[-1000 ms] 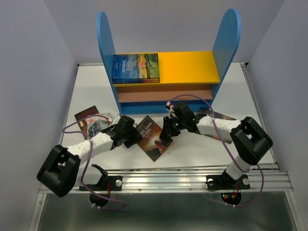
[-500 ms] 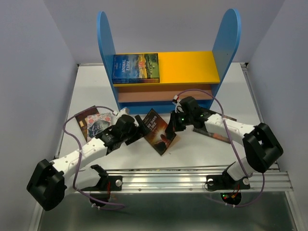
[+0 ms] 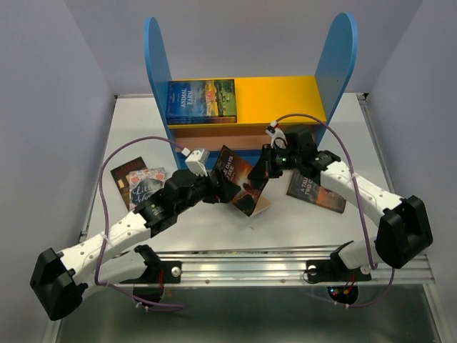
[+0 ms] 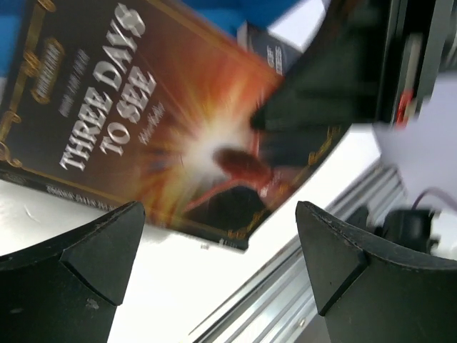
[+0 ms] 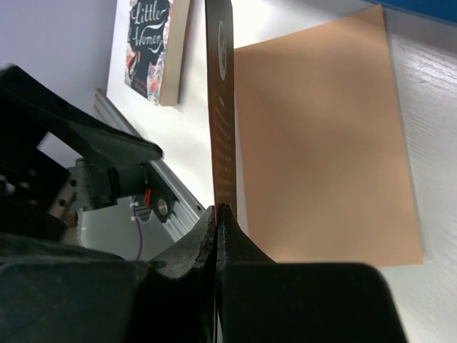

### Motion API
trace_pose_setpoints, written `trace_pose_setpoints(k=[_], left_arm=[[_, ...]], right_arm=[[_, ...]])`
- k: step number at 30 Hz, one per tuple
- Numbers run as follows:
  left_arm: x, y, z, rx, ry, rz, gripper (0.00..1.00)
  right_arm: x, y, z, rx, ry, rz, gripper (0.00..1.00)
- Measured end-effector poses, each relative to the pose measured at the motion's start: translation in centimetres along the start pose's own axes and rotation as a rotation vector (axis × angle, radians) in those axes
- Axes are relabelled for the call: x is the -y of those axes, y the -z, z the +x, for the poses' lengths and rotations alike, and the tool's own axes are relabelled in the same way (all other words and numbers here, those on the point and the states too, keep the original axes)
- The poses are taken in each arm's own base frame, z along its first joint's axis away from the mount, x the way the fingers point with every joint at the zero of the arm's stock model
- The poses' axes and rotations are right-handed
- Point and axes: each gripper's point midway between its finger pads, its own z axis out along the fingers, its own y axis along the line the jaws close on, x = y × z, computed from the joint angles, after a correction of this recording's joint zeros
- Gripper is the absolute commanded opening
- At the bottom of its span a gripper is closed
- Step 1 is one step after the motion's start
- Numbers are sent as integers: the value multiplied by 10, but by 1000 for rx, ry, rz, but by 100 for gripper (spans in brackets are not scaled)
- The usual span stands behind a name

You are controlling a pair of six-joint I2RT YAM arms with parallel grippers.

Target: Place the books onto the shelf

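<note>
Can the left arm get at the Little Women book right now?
Probably yes. The left gripper is open and empty, and Little Women lies face up beside that arm's forearm. It would have to pull back from Three Days to See, which the right gripper holds.

The shelf [image 3: 282, 96] stands at the far middle of the table [image 3: 143, 128], the Animal Farm book [image 3: 201, 100] lying on the left end of its top board. In front of it the Three Days to See book [image 3: 239, 179] tilts between the left gripper [image 3: 213, 187] and right gripper [image 3: 265, 170]. Further left lies the Little Women book [image 3: 146, 187], overlapping a fourth book [image 3: 127, 174] behind it, while a fifth book [image 3: 314, 189] lies right, under the right arm.
</note>
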Motion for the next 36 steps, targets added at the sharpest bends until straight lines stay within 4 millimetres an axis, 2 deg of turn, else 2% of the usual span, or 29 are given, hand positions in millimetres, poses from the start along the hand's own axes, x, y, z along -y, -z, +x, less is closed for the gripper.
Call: trace_pose_setpoints(k=[3,6,9,12,16,21,24,28,33,36], left_arm=[[9,3,21,-59,-99,53,99],[35,11,43,-105,-247,165,99],[57,15,56,-119,-428,275,99],[70,10,55,-117,-601,333,99],[69,-9,53,-118,-798,336,99],[41,-30,78,-206,-923,251,99],[28,-36,85,-231,-901,175,99],[33,-32,77,-195,-700,114,99],[51,-9,47,-58,-363,121,99],[37,-14,29,-24,-170,75,99]], right_arm=[[-1,6,-6,-1,-31,-22,1],[-2,14,-9,-13,-74,-47,1],[-1,20,-9,-26,-114,-61,1],[0,25,-10,-33,-146,-76,1],[3,31,-13,-34,-184,-89,1],[3,35,-16,-35,-225,-103,1],[2,36,-16,-35,-232,-104,1],[4,36,-16,-35,-239,-98,1],[12,36,-17,-20,-249,-57,1],[15,40,-19,1,-251,-33,1]])
